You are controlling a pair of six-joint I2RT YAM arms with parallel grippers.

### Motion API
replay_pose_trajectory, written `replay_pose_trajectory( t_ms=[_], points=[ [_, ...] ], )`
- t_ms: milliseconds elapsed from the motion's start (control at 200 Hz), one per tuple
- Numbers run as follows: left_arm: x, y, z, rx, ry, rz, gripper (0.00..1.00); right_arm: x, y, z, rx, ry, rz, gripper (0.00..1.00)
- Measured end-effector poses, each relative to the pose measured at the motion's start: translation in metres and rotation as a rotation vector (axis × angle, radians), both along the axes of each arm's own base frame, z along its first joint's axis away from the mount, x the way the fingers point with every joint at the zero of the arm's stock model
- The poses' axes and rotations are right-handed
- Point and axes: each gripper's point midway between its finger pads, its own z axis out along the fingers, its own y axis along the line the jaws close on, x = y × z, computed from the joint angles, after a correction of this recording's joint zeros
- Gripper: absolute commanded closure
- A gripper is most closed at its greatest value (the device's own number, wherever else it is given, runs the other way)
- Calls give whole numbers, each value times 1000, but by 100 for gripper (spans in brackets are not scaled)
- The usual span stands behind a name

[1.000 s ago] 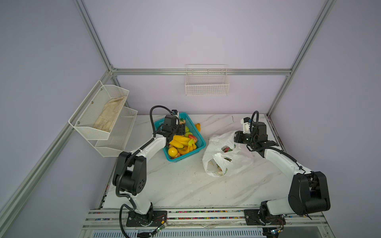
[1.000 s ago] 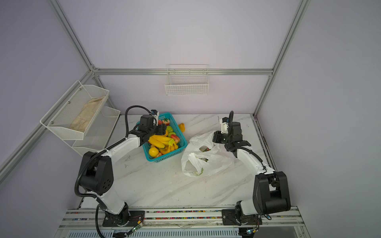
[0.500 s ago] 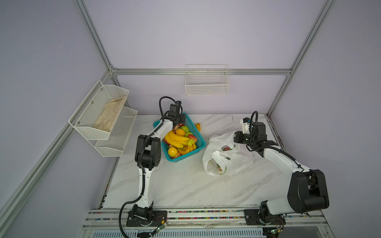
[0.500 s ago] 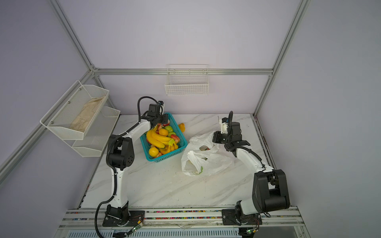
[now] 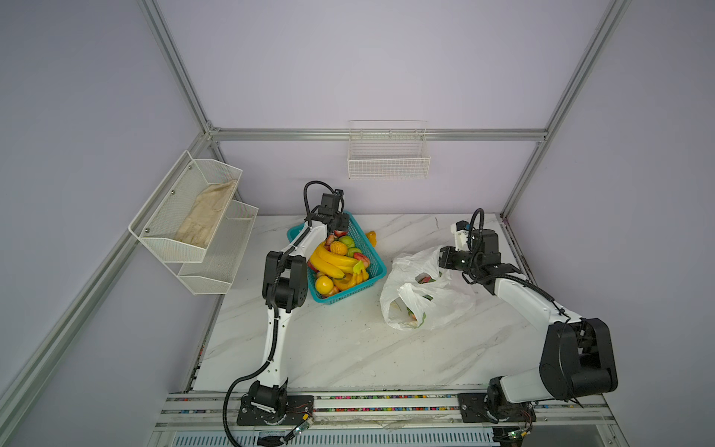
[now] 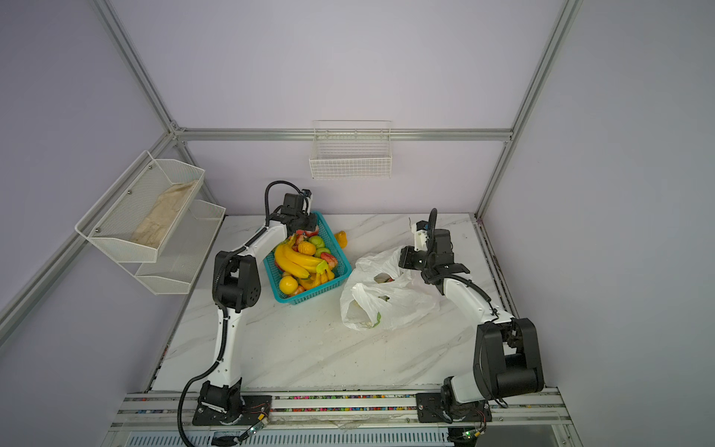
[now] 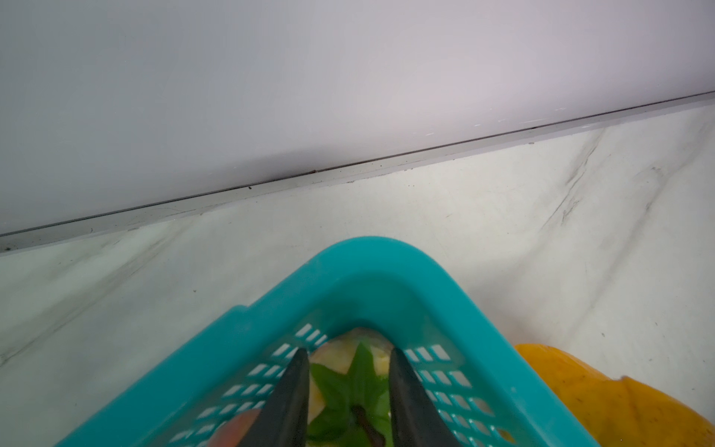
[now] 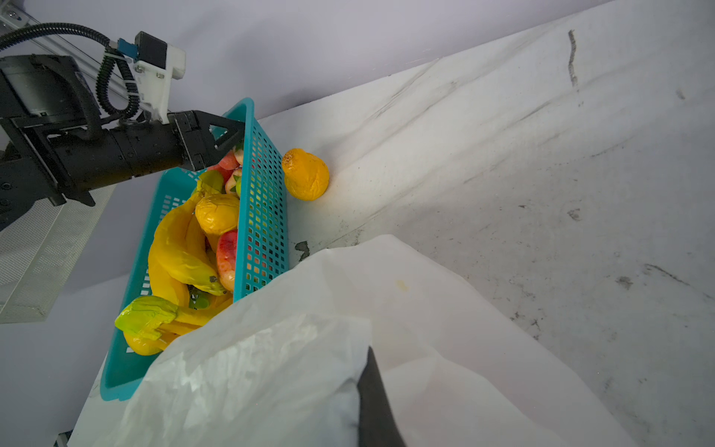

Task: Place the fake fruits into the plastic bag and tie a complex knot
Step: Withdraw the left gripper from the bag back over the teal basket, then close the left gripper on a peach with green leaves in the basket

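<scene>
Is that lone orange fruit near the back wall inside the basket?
No, the fruit lies on the table, outside the basket and beside its wall.

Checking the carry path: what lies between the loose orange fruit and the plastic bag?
Only bare marble table between fruit and bag, shown in the right wrist view.
</scene>
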Motion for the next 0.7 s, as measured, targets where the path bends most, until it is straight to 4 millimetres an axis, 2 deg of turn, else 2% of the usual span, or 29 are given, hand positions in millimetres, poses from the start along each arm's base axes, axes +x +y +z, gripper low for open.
replay_pose_trajectory(
  t_ms=[145,610,700],
  points=[
    [0,-1,-6,3,14,-5,74,0,0,0,0,0,0,100],
    [1,-1,-4,1,13,-6,100,0,0,0,0,2,1,100],
    [1,-1,-3,-4,11,-5,100,-1,0,-1,-1,7,1,100]
  ],
)
